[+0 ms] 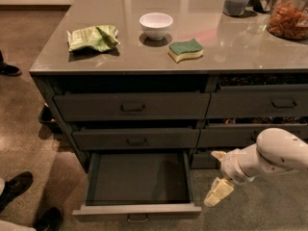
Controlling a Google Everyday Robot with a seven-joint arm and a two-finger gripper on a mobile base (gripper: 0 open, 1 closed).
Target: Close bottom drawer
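Camera view: counter [240, 57] carries a green bag [92, 37], print unreadable, a white bowl [156, 25], a sponge [185, 50] and a jar [288, 14]. Dark shoes [14, 186] stand on the floor left of the cabinet. The bottom drawer [137, 177] is pulled fully out at floor level, its inside bare. The gripper [218, 173] hangs just beside its right front corner, apart from it, fingers [217, 192] spread and grasping nothing.
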